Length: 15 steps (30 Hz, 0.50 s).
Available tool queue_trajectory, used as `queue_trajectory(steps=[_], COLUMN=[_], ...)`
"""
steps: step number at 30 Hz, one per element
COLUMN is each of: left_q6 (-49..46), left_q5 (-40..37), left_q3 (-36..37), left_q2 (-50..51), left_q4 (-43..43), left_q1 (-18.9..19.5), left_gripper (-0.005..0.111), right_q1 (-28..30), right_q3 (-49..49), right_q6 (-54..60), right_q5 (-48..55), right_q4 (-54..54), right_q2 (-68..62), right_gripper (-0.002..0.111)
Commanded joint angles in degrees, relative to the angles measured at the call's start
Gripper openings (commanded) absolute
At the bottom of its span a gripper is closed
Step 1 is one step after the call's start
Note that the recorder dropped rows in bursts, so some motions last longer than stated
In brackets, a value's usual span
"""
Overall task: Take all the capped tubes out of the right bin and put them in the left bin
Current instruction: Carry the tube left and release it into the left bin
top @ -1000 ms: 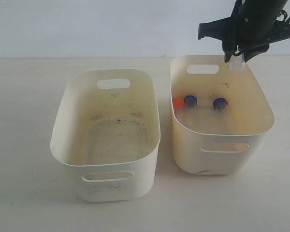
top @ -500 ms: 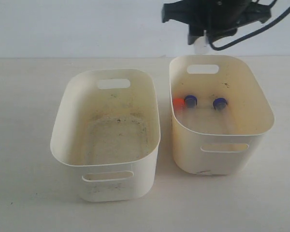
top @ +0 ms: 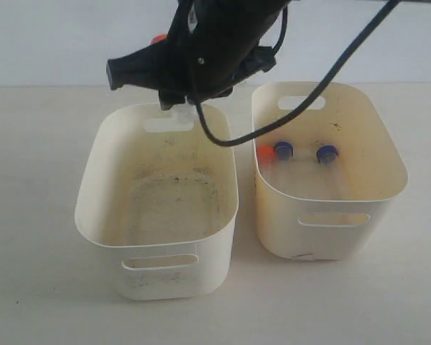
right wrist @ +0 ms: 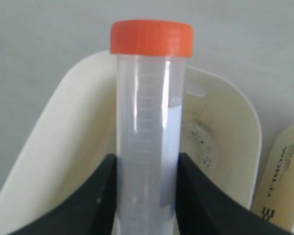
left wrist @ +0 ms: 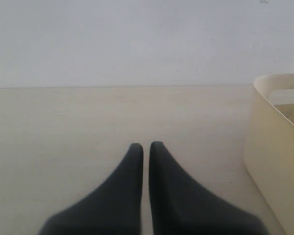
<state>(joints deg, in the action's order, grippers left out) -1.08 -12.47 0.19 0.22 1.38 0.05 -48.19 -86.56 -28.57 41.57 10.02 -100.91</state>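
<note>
Smudged left bin and creamier right bin — rounded plastic tubs. Your right gripper, over the left bin's far end, clamps a clear orange-capped tube; your left gripper is pressed together, empty. Three capped tubes lie in the right bin.

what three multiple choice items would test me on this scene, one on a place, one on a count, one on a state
1. The orange-capped tube in the right gripper is: A above the left bin's far end; B lying on that bin's floor; C beside its near handle slot.
2. Tube caps showing in the right bin: A one; B three; C five.
3. The right gripper is: A open, empty; B shut on the tube; C shut on nothing.
Answers: 1 A, the exterior view shows it hanging over the far rim. 2 B, one orange cap and two blue caps. 3 B, both fingers press the tube's sides.
</note>
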Motion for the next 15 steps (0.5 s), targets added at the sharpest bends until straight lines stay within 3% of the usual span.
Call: queue_trajectory(steps=[1, 5, 7, 12, 15], left_q6=[0.11, 0.11, 0.11, 0.11, 0.11], left_q5=[0.45, 0.45, 0.45, 0.45, 0.45], left_q3=[-0.19, -0.19, -0.19, -0.19, -0.19], left_q2=[-0.22, -0.22, -0.22, -0.22, -0.22], left_q4=[0.11, 0.11, 0.11, 0.11, 0.11], left_q1=[0.0, 0.0, 0.0, 0.0, 0.0], left_gripper=[0.004, 0.004, 0.004, 0.004, 0.004], right_q1=[-0.4, -0.4, -0.4, -0.29, -0.29], right_q3=[0.17, 0.17, 0.17, 0.02, -1.64], right_q6=[0.04, 0.17, 0.7, 1.48, -1.08], right_q5=[-1.13, -0.4, 0.0, 0.16, 2.15], right_q4=[-2.0, -2.11, -2.11, -0.5, 4.83], right_q2=[-3.33, -4.93, -4.93, -3.42, -1.3], right_gripper=[0.035, 0.061, 0.067, 0.067, 0.058])
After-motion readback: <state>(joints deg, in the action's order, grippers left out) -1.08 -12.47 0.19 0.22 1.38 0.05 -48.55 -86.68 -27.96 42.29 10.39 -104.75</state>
